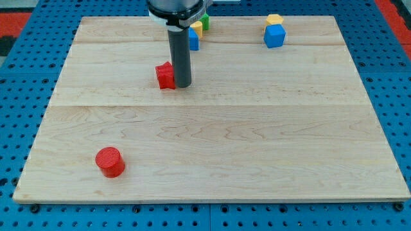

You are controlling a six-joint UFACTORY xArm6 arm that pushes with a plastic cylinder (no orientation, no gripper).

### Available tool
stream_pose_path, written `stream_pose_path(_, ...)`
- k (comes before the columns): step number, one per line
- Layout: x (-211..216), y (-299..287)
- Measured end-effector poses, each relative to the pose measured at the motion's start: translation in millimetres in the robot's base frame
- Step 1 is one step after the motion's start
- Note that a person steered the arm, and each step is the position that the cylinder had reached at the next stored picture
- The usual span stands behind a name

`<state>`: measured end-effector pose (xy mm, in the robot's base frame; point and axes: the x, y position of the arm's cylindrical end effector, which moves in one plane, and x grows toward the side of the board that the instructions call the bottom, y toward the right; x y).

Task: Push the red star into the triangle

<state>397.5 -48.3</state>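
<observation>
The red star [165, 76] lies on the wooden board [212, 147], left of centre in the upper half. My tip [183, 85] stands right against the star's right side. Behind the rod, near the view's top, a blue block [193, 40] shows partly; its shape is hidden, so I cannot tell if it is the triangle. A yellow block [196, 28] and a green block [205, 23] peek out next to it, mostly hidden by the arm.
A blue cube [274, 36] with a yellow block [275, 20] just behind it sits at the top right. A red cylinder [110, 162] stands at the lower left. A blue pegboard surrounds the board.
</observation>
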Motion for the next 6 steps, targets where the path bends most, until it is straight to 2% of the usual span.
stream_pose_path(1, -2.3, -37.0)
stream_pose_path(3, -39.1, -90.2)
stream_pose_path(4, -39.3, -142.0)
stream_pose_path(5, -54.8, -130.9)
stream_pose_path(6, -67.9, -48.6)
